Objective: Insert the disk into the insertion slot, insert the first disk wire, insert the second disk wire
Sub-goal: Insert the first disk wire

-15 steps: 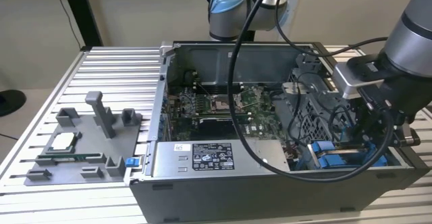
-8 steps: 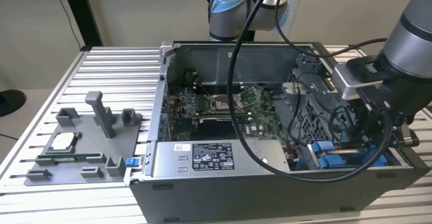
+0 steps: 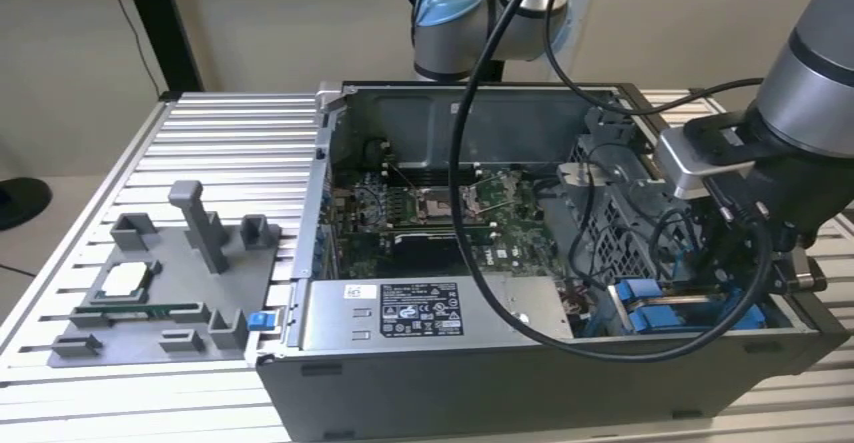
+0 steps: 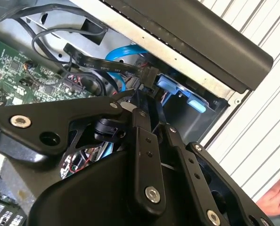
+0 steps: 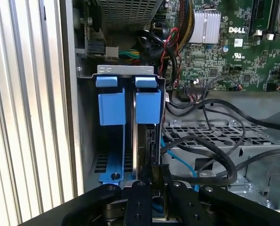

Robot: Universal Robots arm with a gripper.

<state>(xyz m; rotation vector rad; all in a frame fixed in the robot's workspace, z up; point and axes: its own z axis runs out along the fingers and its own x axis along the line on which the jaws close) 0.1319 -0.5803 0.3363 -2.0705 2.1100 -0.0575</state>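
The gripper [image 4: 147, 98] has its fingers pinched close on a black plug [image 4: 149, 77] at the end of a flat black wire [image 4: 102, 66]. A blue wire [image 4: 123, 52] curls just behind the plug. The disk [image 5: 148, 106] stands on its thin edge inside the slot [image 5: 126, 69]. In the exterior view the slot is at about four o'clock from the green board [image 3: 441, 213]. There the disk's long side runs from three o'clock to nine o'clock, with its blue tab toward nine.
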